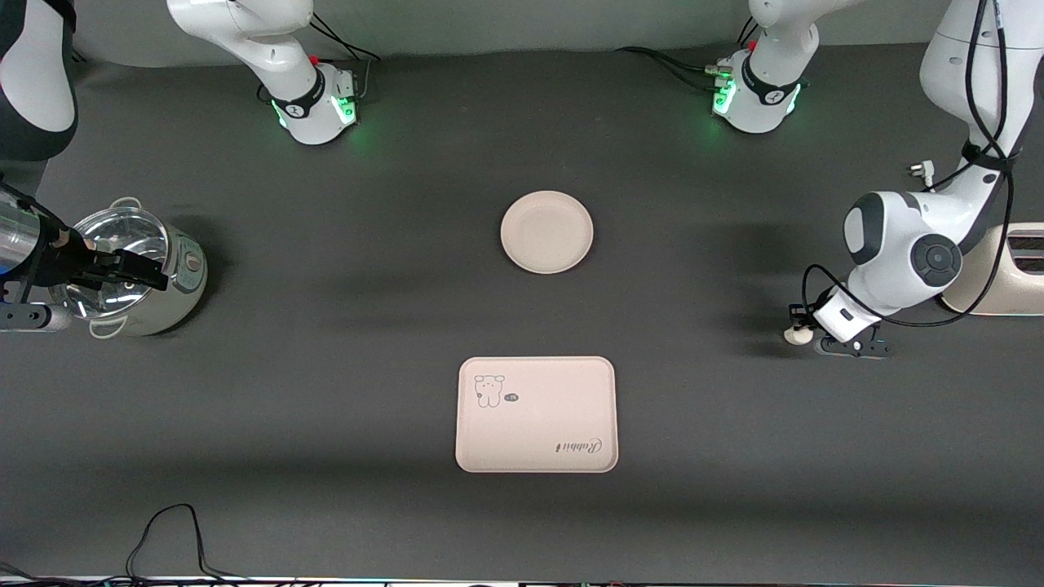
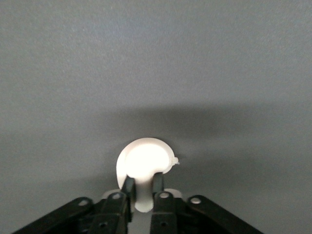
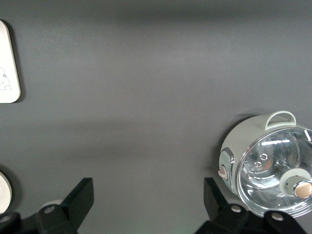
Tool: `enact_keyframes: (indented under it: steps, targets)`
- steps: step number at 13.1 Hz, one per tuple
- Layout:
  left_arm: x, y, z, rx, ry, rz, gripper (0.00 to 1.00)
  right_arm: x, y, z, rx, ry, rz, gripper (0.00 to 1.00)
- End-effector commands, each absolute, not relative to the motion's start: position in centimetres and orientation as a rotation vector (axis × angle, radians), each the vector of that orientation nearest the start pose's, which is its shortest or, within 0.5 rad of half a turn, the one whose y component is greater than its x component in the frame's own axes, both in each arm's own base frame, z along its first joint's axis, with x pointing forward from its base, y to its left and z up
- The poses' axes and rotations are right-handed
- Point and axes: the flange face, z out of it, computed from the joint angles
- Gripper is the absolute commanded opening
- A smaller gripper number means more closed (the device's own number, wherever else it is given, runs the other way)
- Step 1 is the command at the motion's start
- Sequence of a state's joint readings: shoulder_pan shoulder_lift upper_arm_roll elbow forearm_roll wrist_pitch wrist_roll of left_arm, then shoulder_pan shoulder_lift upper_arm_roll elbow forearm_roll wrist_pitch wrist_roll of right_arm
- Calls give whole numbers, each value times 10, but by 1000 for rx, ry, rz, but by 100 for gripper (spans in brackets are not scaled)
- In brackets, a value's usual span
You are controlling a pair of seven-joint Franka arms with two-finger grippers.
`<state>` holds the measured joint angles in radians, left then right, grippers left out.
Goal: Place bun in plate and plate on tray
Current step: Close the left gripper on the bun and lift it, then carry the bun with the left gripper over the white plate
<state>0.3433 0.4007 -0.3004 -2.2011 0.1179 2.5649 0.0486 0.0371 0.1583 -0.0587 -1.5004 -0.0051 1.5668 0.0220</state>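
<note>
The small off-white bun (image 1: 793, 334) is pinched between the fingers of my left gripper (image 1: 803, 336), low at the table near the left arm's end. In the left wrist view the bun (image 2: 146, 163) bulges out past the closed gripper (image 2: 143, 187). The round cream plate (image 1: 546, 232) lies empty at the table's middle. The cream tray (image 1: 536, 414) with the bear drawing lies nearer the front camera than the plate, also empty. My right gripper (image 1: 140, 273) is open and empty over the pot; its fingers are spread wide in the right wrist view (image 3: 148, 195).
A pale green pot with a glass lid (image 1: 155, 281) stands at the right arm's end and also shows in the right wrist view (image 3: 265, 165). A cream appliance (image 1: 1011, 273) stands at the left arm's end. Black cables (image 1: 171, 538) lie at the table's near edge.
</note>
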Motion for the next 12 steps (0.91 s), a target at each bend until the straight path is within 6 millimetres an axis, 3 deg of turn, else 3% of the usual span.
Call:
enact_keyframes:
  steps: [1,3,5,7,9,11,12]
  targets:
    - [552,-8,261,-3144,185,55,0,593,-11,571,-3158,38,131,100]
    - [539,-60,322,-3098,170,159,0,592,-11,570,-3157,40,133,100]
    - [521,-130,384,-3139,136,222,0,593,-10,570,-3158,40,135,100]
    - [501,-190,424,-3219,95,242,0,592,-11,569,-3157,40,140,100]
    - [468,-264,434,-3203,-15,211,0,592,-10,569,-3157,40,140,100]
    - [435,-330,424,-3215,-105,159,0,592,-11,569,-3157,40,140,100]
    - [427,-350,410,-3220,-172,174,0,592,-11,569,-3157,40,140,100]
